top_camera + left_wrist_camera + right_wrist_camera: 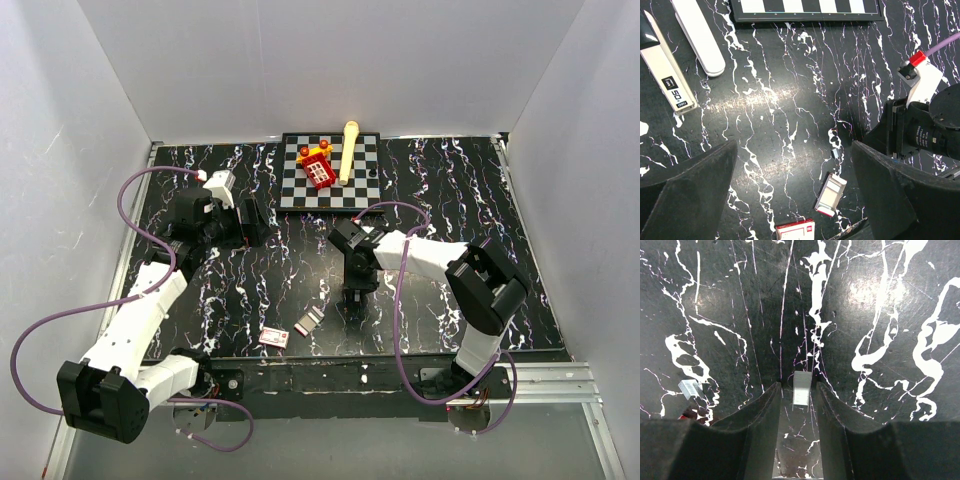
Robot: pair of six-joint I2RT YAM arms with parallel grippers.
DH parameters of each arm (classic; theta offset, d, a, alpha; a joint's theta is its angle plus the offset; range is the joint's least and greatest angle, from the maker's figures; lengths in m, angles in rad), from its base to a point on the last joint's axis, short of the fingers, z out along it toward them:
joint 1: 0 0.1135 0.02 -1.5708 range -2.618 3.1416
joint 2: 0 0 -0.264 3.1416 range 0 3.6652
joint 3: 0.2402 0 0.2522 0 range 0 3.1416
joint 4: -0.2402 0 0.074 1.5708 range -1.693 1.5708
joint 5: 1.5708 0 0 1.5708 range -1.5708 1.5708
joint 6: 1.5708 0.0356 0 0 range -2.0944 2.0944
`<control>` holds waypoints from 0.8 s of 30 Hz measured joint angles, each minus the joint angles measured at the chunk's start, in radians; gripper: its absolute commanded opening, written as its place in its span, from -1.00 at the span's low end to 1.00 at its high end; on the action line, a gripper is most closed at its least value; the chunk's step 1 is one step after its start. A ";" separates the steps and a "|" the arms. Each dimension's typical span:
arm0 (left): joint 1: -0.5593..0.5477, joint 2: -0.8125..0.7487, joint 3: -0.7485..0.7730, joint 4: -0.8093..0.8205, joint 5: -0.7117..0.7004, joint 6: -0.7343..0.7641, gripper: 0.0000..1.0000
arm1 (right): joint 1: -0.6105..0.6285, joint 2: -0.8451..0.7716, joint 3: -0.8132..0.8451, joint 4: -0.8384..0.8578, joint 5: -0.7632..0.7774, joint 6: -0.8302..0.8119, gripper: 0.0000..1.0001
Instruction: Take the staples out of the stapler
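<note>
My right gripper (798, 385) points down at the table (450, 190), on the near side of the chessboard (330, 170) and well apart from it. Its fingers (765, 410) stand narrow, and a short pale strip of staples (801, 390) sits between their tips. The long axis of the strip runs along my fingers, straight away from the wrist. I see a thin dark slit on each side of it, so I cannot tell if the pads really press it

The stapler (667, 80) lies flat on the table to the left of the chessboard, past its near left corner. Its long axis is slanted. The labelled silver end points to the near side and a little toward the chessboard, and the other end leaves the picture. A white stick (700, 35) lies just beside it, almost parallel

My left gripper (795, 145) is wide, with nothing held, and the table and two small boxes in view between the fingers, to the near left of the chessboard
</note>
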State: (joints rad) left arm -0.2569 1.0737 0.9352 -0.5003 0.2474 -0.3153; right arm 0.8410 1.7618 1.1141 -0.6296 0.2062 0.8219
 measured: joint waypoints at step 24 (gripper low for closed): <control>0.000 -0.024 -0.003 0.001 0.000 0.000 0.96 | 0.030 -0.011 -0.008 -0.028 0.013 0.005 -0.85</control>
State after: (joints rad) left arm -0.2569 1.0500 0.9318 -0.4995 0.2474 -0.3149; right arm 0.8711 1.7508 1.1065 -0.6579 0.2195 0.8268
